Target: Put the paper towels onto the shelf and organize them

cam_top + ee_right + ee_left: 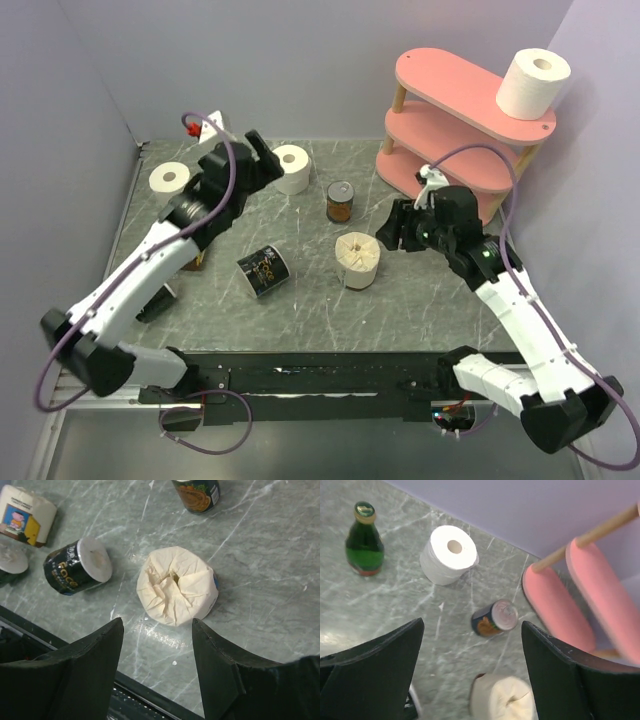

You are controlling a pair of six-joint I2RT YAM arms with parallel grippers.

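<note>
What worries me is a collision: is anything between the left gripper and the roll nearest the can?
Nothing visible: bare table separates the left gripper and the paper towel roll; the can sits to the right.

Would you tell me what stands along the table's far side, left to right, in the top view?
Leftmost paper towel roll, second paper towel roll, upright can, pink shelf carrying a third roll.

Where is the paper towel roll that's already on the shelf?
In the top view, the paper towel roll stands upright on the right end of the top board of the pink shelf, at the far right of the picture.
</note>
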